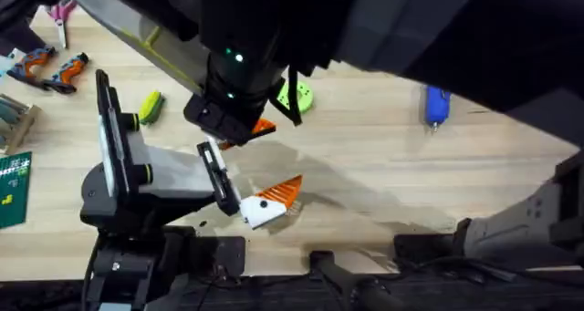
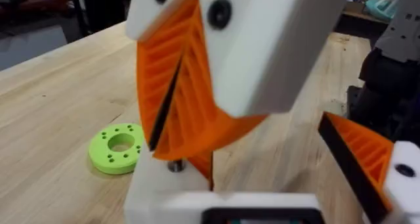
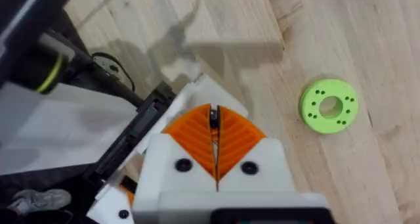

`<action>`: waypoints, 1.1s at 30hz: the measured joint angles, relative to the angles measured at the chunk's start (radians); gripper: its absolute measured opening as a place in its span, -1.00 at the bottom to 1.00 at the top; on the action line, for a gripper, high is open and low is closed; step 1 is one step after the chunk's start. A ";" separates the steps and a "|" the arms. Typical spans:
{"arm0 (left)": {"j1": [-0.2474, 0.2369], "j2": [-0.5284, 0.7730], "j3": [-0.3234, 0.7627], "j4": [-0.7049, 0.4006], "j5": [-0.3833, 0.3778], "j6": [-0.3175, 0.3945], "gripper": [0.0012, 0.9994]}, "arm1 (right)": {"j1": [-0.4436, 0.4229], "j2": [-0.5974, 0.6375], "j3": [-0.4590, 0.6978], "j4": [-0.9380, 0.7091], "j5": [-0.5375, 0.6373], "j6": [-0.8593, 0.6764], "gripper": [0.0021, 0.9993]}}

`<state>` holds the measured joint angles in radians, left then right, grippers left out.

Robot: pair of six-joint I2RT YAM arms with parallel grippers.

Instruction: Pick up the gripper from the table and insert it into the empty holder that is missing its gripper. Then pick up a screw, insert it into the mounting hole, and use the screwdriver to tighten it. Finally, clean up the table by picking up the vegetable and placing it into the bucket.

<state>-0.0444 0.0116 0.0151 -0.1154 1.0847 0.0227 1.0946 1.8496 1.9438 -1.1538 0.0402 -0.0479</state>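
Note:
My right gripper (image 1: 255,129) (image 3: 214,152) reaches across the middle. Its orange ribbed pads are shut on a small metal screw (image 2: 202,163), which shows at their tips. It holds the screw just over the white holder (image 2: 164,191), the jaw base of my left gripper (image 1: 269,202) (image 2: 275,184), with its orange piece already in. The left gripper's other finger (image 2: 367,165) carries its orange pad and stands well apart, so the left gripper is open. The blue screwdriver (image 1: 437,106) lies far right. The yellow-green vegetable (image 1: 151,106) lies far left. The bucket is out of view.
A green round disc with holes (image 1: 297,97) (image 2: 118,147) (image 3: 328,106) lies just beyond the grippers. Orange-handled tools (image 1: 55,69), pink scissors (image 1: 62,10) and a green board (image 1: 14,188) sit along the left edge. Bare wood lies between the disc and the screwdriver.

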 joint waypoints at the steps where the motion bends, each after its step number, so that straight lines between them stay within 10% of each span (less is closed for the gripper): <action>1: 0.000 0.000 0.000 0.000 0.000 0.000 0.99 | 0.000 0.000 0.000 0.000 -0.001 0.000 -0.99; 33: 0.000 0.000 0.000 0.000 0.000 0.000 0.99 | 0.000 0.008 -0.010 0.016 -0.004 0.004 -0.99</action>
<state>-0.0444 0.0119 0.0151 -0.1154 1.0847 0.0227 1.0946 1.8577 1.9335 -1.1378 0.0364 -0.0441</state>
